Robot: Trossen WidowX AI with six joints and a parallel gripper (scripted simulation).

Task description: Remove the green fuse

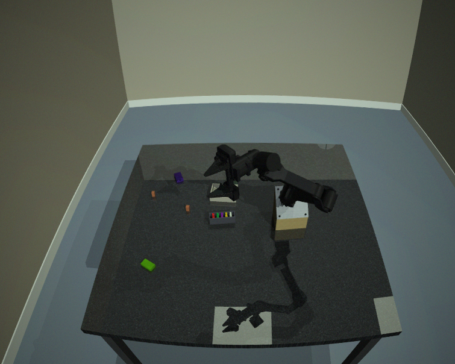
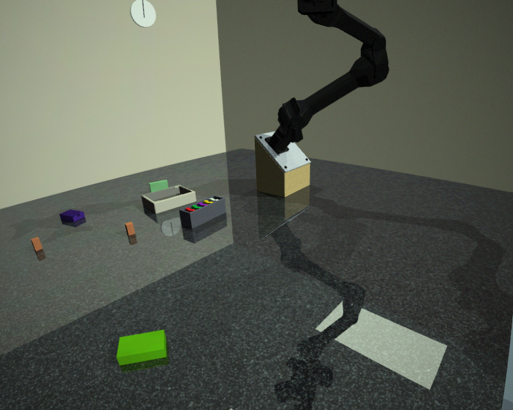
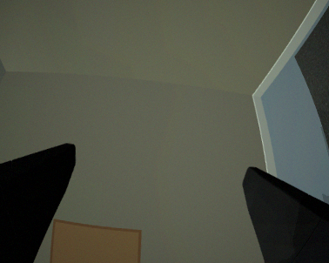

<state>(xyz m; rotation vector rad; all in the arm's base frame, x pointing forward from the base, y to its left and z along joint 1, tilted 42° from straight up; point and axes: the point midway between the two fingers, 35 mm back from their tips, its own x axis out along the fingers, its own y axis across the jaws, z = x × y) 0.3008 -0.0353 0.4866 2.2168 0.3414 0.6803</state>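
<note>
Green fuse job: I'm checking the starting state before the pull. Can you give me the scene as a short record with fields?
gripper: open, holding nothing, raised high and facing the wall
green fuse: seated in the fuse block, second from the red end
fuse block: dark grey, holding a row of coloured fuses
tray: pale, beside the block on its far side, no fuse in it
loose items: green block, purple block, two orange blocks
task progress: not started

Plain beige and olive walls [image 1: 266, 47] meet a grey-blue floor [image 1: 415, 164] along a pale skirting board [image 1: 258, 100]. A dark speckled table [image 1: 337, 251] on thin black legs reflects the room, and a round white clock [image 2: 143, 12] hangs on the lighter wall.
</note>
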